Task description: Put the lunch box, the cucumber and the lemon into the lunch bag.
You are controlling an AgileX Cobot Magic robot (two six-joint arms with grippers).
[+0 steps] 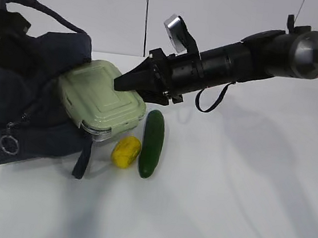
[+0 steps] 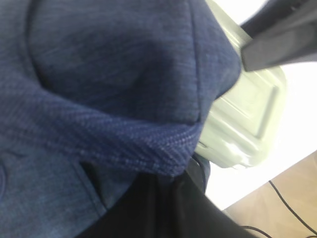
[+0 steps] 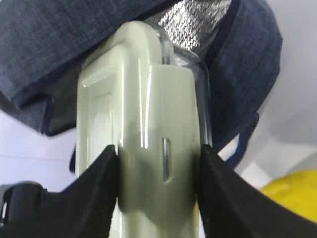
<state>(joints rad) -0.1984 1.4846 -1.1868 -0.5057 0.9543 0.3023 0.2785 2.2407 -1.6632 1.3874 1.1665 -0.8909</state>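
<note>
The lunch box [image 1: 95, 97] with its sage-green lid lies tilted, its far end inside the mouth of the navy lunch bag [image 1: 28, 110]. My right gripper [image 1: 120, 84] holds the box's near end; in the right wrist view the fingers [image 3: 99, 173] press both sides of the lunch box [image 3: 143, 109], with the bag's silver lining [image 3: 193, 20] beyond it. The left gripper [image 2: 173, 181] is shut on a fold of the lunch bag [image 2: 99, 74], holding it up. The lemon [image 1: 126, 151] and the cucumber [image 1: 151, 143] lie side by side on the table in front of the box.
A silver zipper ring [image 1: 9, 145] hangs on the bag's front, and a loop handle [image 1: 45, 9] arches over its top. A navy strap [image 1: 82, 159] trails onto the white table [image 1: 236, 197] beside the lemon. A white wall stands behind.
</note>
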